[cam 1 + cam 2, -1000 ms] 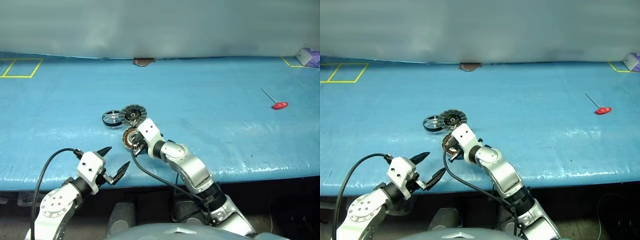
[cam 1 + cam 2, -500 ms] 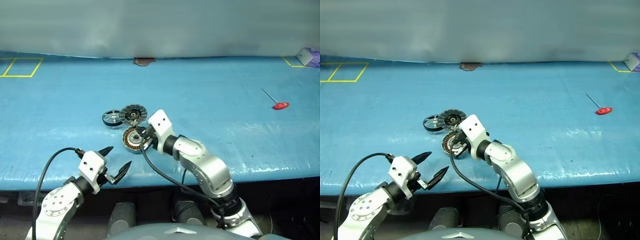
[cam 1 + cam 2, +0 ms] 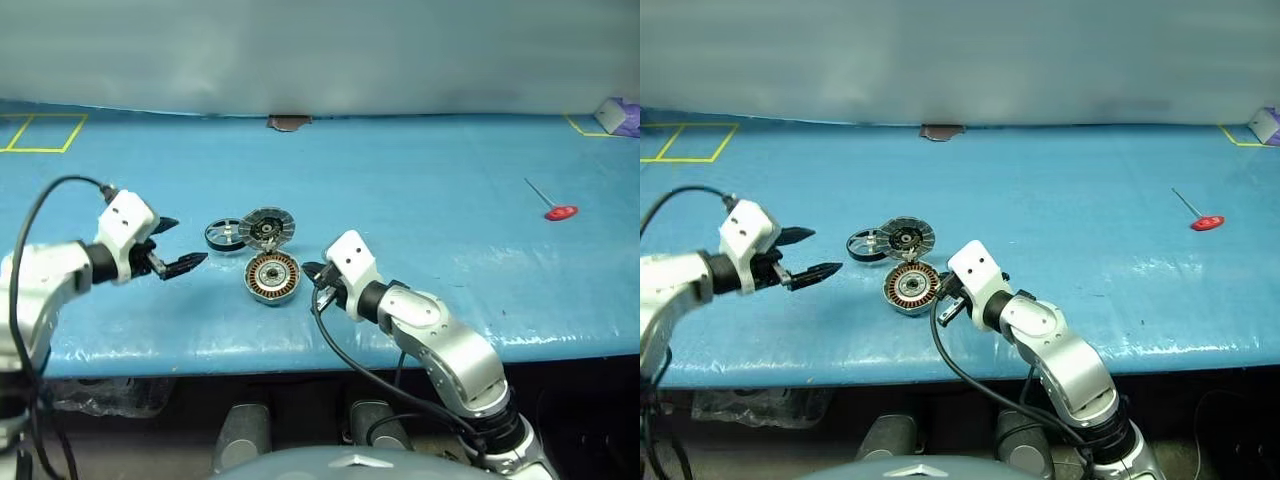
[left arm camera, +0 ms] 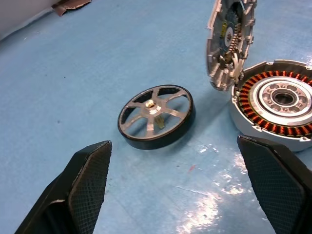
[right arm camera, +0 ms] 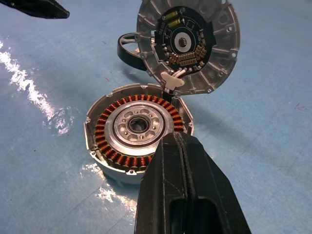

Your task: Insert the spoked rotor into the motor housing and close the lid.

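The motor housing [image 3: 272,276] lies flat on the blue table, its copper windings and silver centre bearing showing. The lid [image 3: 266,228] stands tilted up at the housing's far edge, its inner face turned toward me. Just left of the lid, the spoked rotor [image 3: 224,235] lies flat on the table, apart from the housing. My left gripper [image 3: 186,242] hovers open to the rotor's left, pointing at it; in the left wrist view the rotor [image 4: 156,117] lies ahead between the spread fingers. My right gripper [image 3: 312,272] is shut and empty, just right of the housing [image 5: 139,126].
A red-handled tool [image 3: 560,211] lies far right on the table. A yellow tape square [image 3: 45,135] marks the far left corner. A small brown piece [image 3: 287,123] sits at the far edge. The table's front edge runs just below both grippers.
My left gripper rose from just inside the table's front edge and now hangs over the table beside the rotor. My right gripper drew back to the right, uncovering the housing.
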Available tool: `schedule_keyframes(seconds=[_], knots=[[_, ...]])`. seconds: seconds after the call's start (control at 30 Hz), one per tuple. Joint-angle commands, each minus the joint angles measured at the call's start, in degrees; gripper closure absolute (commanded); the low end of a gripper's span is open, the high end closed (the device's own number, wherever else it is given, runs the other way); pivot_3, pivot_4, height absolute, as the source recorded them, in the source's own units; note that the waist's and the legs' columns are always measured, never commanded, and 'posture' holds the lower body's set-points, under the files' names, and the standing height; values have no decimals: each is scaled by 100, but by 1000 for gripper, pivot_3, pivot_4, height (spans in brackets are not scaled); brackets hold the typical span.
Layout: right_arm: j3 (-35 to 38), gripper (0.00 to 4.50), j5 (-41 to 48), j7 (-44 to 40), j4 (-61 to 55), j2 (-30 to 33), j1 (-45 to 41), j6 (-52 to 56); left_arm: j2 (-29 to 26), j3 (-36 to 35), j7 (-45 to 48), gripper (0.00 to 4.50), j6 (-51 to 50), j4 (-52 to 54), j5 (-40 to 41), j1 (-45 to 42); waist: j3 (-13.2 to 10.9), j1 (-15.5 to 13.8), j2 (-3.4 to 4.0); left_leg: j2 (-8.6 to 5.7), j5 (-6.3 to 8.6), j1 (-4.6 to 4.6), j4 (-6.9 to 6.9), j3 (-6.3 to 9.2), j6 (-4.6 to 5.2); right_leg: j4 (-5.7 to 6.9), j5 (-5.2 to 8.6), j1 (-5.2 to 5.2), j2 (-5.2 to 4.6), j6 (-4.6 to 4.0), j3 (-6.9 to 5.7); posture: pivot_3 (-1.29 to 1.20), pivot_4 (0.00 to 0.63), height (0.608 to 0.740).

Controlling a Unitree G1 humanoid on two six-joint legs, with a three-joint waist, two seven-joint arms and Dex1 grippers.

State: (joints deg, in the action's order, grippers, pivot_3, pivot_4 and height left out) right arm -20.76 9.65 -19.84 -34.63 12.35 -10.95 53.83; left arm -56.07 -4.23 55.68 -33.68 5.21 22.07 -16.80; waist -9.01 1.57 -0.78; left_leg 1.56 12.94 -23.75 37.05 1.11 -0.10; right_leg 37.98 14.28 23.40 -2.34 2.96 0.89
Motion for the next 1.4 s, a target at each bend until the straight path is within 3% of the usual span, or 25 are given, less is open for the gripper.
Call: schedule_keyframes(seconds=[0.03, 0.23, 0.47, 0.53, 0.63, 1.4], knots=[[37, 4486, -3, 136, -229, -62, 28, -153, -104, 716, 932, 0, 112, -1056, -357, -1039, 0, 3, 0, -2, 0, -7, -2, -2, 0, -2, -10, 0, 0, 15, 2, 0, 150, 740], [51, 4486, -55, 391, -318, -137, 216, -227, 484, 1727, 1770, 0, 202, -3142, -1086, -2945, -3, 18, -9, -1, 1, -29, -1, -1, 0, 0, -12, 16, 6, 12, 4, 0, 150, 740], [88, 4486, -80, 644, -444, -190, 431, -269, 1098, 2250, 2230, 0, 358, -4686, -1746, -3962, -4, 60, -12, 1, 1, -38, 5, 2, 1, 2, -10, 22, 7, 16, 4, 0, 150, 740], [104, 4497, -81, 691, -464, -193, 461, -278, 1196, 2263, 2254, 184, 439, -4952, -1859, -4109, -6, 59, -14, 1, 1, -39, 6, 3, 1, 5, -10, 24, 8, 15, 4, 0, 150, 740], [155, 4500, -73, 758, -497, -208, 515, -292, 1278, 2211, 2140, 933, 666, -5245, -2037, -4278, -6, 52, -15, 3, 1, -41, 10, 5, 1, 10, -11, 25, 9, 14, 4, 0, 150, 740], [154, 4500, -143, 847, -234, -351, 532, -582, 1815, 2224, 1940, 933, 636, -6124, -2768, -4598, -6, 50, -18, 2, 1, -43, 35, 8, 1, 32, -19, 23, 8, 7, 4, 0, 150, 740]])
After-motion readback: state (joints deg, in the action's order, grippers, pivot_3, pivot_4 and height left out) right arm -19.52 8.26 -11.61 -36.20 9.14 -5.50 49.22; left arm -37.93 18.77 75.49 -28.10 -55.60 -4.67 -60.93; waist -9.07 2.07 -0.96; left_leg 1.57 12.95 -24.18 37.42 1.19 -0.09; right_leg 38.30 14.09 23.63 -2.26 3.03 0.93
